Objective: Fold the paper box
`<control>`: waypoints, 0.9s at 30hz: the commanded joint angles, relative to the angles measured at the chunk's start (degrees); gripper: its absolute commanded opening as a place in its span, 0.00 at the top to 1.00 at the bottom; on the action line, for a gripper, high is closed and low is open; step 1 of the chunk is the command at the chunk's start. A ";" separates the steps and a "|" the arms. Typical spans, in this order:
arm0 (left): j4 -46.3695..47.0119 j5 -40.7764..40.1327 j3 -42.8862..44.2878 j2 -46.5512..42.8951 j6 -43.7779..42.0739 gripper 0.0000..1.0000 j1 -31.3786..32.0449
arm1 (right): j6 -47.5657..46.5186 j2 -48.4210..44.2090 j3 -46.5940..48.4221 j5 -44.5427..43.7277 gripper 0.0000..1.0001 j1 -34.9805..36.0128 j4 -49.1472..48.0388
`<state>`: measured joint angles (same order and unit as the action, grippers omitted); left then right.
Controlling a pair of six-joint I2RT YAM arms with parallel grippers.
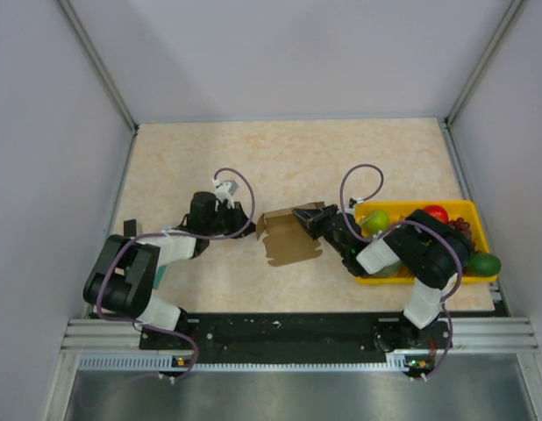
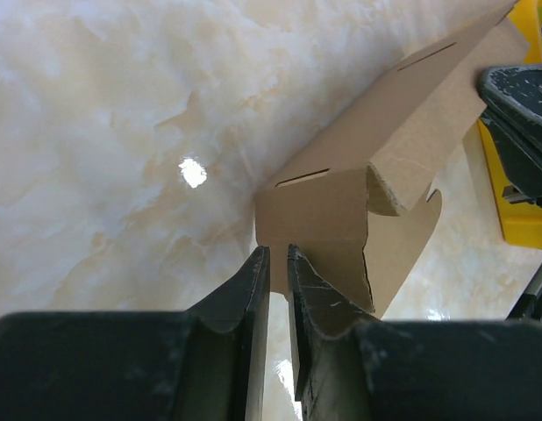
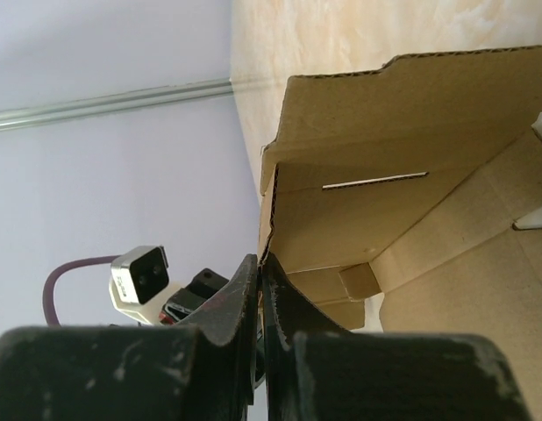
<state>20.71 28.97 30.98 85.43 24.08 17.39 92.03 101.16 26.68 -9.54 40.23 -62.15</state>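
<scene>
The paper box (image 1: pixel 288 243) is a brown cardboard sheet, partly raised into shape, lying mid-table between both arms. My right gripper (image 1: pixel 299 212) reaches in from the right and is shut on the box's upright wall edge; in the right wrist view the tips (image 3: pixel 260 263) pinch that perforated edge of the box (image 3: pixel 402 219). My left gripper (image 1: pixel 251 229) comes from the left. In the left wrist view its jaws (image 2: pixel 278 254) stand a narrow gap apart at the lower corner of a slotted flap (image 2: pixel 315 210). Bare table shows through the gap, and nothing is clearly held.
A yellow tray (image 1: pixel 471 208) with a pear, a red apple, grapes and other fruit sits at the right edge, beside the right arm; its corner (image 2: pixel 521 219) shows in the left wrist view. Grey enclosure walls surround the table on three sides.
</scene>
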 commanded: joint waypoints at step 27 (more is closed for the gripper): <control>2.93 -28.43 -1.27 -7.12 -14.14 0.55 18.03 | 0.96 2.99 -0.93 0.84 1.00 0.11 -2.98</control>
<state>19.64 10.44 30.96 80.23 13.78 32.56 93.30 102.48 26.59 -9.45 40.23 -63.61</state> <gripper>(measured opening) 0.441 0.008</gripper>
